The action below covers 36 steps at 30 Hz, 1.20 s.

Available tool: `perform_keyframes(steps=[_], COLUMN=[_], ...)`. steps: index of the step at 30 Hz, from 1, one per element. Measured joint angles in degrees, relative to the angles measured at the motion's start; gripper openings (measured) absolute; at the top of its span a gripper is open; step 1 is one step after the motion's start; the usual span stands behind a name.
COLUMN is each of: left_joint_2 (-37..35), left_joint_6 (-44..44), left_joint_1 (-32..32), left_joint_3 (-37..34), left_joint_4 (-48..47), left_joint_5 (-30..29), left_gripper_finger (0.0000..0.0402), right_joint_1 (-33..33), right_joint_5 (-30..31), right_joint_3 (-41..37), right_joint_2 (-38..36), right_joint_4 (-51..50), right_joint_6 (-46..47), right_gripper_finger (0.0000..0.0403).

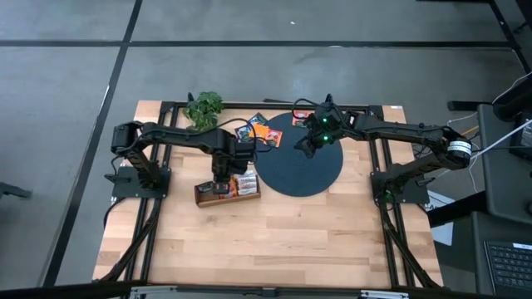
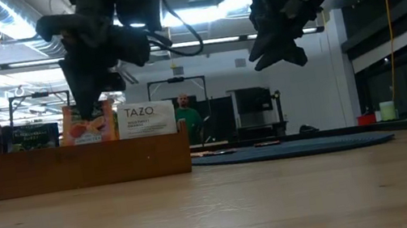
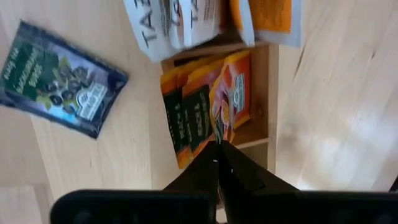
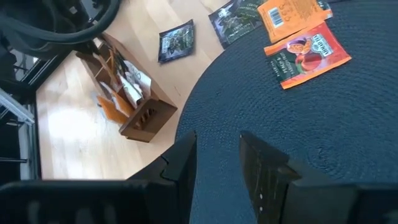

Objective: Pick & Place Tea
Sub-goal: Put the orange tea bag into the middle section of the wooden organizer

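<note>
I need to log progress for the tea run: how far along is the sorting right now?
Done: several sachets stand in the wooden tray.
In hand: the left gripper, shut, is over an orange sachet in a compartment.
Left: loose sachets on the dark disc and the table, like the dark one. The right gripper hovers open, empty.

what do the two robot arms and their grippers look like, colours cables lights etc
Both arms are matte black, jointed, on black frame bases. The left arm carries a looping black cable near its wrist. The right arm shows small green lights near the wrist and a silver band near its base. The left gripper and right gripper each have two dark, flat, tapering fingers.
</note>
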Motion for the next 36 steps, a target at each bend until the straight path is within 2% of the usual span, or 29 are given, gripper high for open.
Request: perform_keyframes(steps=[11, 19, 22, 36], left_joint_2=[0.00, 0.00, 0.00, -0.27], left_joint_6=[0.98, 0.91, -0.33, -0.55], left_joint_1=[-2.49, -2.99, -2.99, -2.47], left_joint_3=[0.00, 0.00, 0.00, -0.03], left_joint_4=[2.94, 2.98, 2.98, 2.71], left_joint_5=[1.73, 0.82, -1.36, -0.36], left_gripper_finger=[0.0003, 0.0010, 0.0023, 0.0116], right_joint_1=[0.00, 0.00, 0.00, 0.00], right_joint_5=[0.82, 0.83, 0.84, 0.82], right_joint_3=[0.00, 0.00, 0.00, 0.00], right_joint_2=[0.00, 0.00, 0.00, 0.02], right_joint_4=[0.02, 0.03, 0.04, 0.04], right_joint_6=[-0.02, -0.02, -0.01, 0.00], right_gripper_finger=[0.0122, 0.0122, 0.0122, 0.0122])
